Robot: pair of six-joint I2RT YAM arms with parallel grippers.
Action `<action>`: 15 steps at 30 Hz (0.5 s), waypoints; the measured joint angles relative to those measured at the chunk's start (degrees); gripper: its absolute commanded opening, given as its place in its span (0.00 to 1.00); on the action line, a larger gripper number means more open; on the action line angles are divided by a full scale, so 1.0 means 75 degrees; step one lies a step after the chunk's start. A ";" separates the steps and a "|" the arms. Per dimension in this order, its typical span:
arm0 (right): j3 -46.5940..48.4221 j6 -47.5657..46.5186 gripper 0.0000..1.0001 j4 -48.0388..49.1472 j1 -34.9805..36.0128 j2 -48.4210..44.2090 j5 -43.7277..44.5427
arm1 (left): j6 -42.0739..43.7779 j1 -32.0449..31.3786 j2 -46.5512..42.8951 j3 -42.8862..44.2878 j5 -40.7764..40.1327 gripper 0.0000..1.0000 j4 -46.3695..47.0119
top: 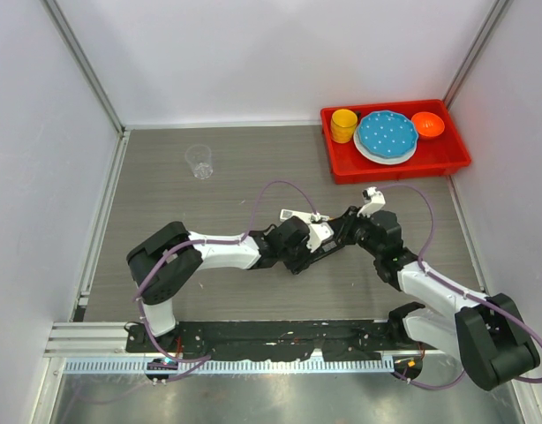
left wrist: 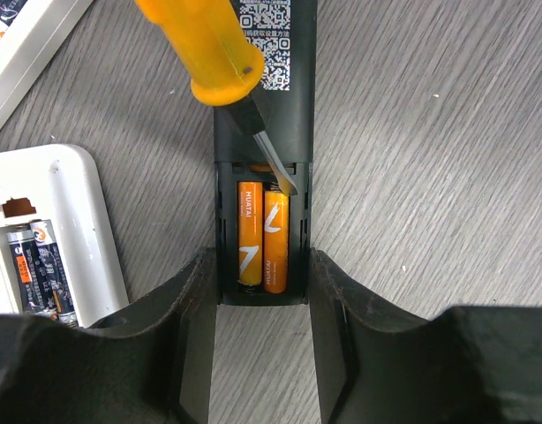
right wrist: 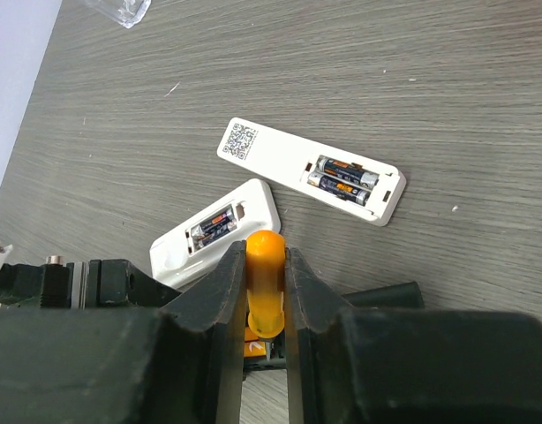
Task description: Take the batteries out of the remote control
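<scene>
While the left jaws clamp the remote [left wrist: 293, 79] by its sides, two orange batteries [left wrist: 262, 234] lie side by side in its open bay [left wrist: 225, 221], directly between them. Right jaws are closed on the tool [right wrist: 265, 283], its blade tip [left wrist: 284, 181] at the right battery's far end. Batteries judged light, rigid, slick and probably spring-seated: lever an end up, then pinch mid-body.

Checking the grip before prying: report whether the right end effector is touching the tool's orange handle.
Touching. Right wrist view: the right end effector clamps the orange handle, fingers flush on both sides.
</scene>
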 measured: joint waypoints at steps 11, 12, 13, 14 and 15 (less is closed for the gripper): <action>-0.0061 -0.0003 0.01 0.0119 0.0140 -0.0003 0.0189 | 0.0000 0.0003 0.0000 0.0000 0.0003 0.05 -0.0003; -0.0070 -0.0003 0.01 0.0137 0.0140 -0.0003 0.0219 | 0.0000 0.0003 0.0000 0.0000 0.0003 0.05 -0.0003; -0.0082 -0.0003 0.01 0.0163 0.0143 -0.0003 0.0248 | 0.0000 0.0003 0.0000 0.0000 0.0003 0.04 -0.0003; -0.0099 0.0000 0.01 0.0178 0.0149 -0.0017 0.0297 | 0.0000 0.0003 0.0000 0.0000 0.0003 0.04 -0.0003; -0.0119 0.0003 0.01 0.0187 0.0152 -0.0050 0.0341 | 0.0000 0.0000 0.0000 0.0000 0.0003 0.03 -0.0003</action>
